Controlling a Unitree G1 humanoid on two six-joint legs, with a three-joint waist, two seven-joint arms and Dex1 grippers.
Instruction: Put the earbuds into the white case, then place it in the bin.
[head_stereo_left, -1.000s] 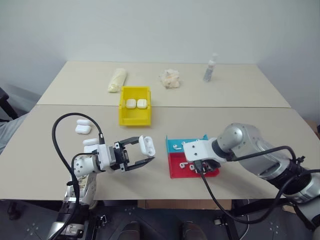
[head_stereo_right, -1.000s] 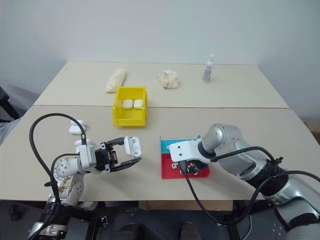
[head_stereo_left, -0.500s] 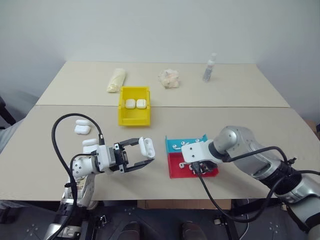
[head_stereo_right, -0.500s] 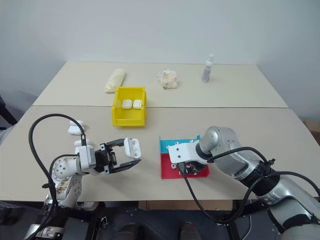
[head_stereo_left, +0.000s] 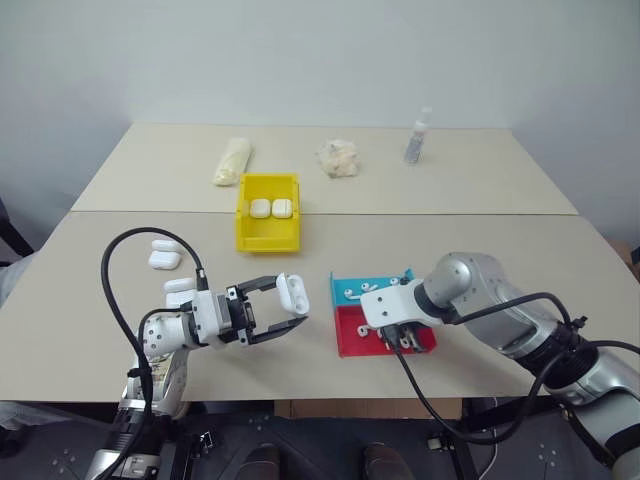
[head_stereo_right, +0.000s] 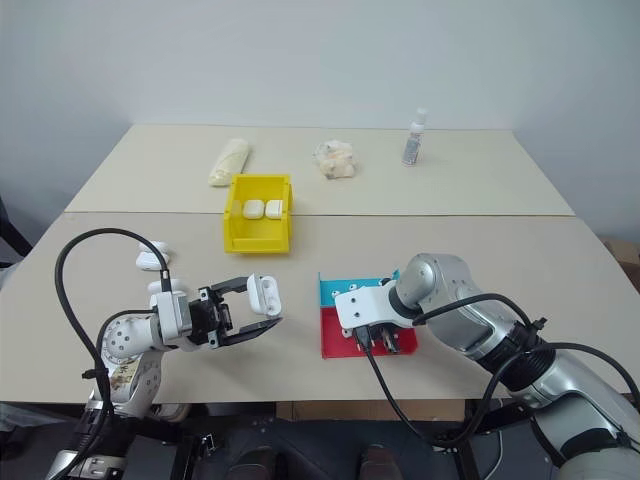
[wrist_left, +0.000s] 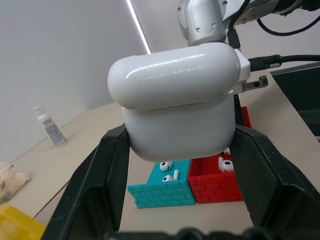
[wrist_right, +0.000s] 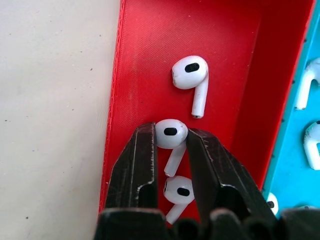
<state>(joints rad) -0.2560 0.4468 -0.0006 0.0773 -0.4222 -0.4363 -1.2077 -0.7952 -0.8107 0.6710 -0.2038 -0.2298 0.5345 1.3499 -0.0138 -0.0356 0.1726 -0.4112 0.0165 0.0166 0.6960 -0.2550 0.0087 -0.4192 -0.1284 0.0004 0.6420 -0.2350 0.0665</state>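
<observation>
Head views: the left gripper (head_stereo_left: 290, 309) clamps a glossy white case (head_stereo_left: 293, 290) above bare table (head_stereo_left: 480, 240), well clear of the yellow bin (head_stereo_left: 268, 232), whose raised walls enclose two more cases; spare cases (head_stereo_left: 165, 257) lie near the table's left edge. The right gripper (head_stereo_right: 377, 340) points down into the red half of the blue-and-red tray (head_stereo_right: 345, 290). Left wrist view: the case (wrist_left: 177, 102), rounded and smooth with its lid open, sits tight between both black fingers (wrist_left: 97, 185). Right wrist view: the fingers (wrist_right: 137, 165) pinch one comma-shaped earbud (wrist_right: 171, 135) by its head, close to the tray's red wall (wrist_right: 114, 110); two further earbuds lie just beside it.
</observation>
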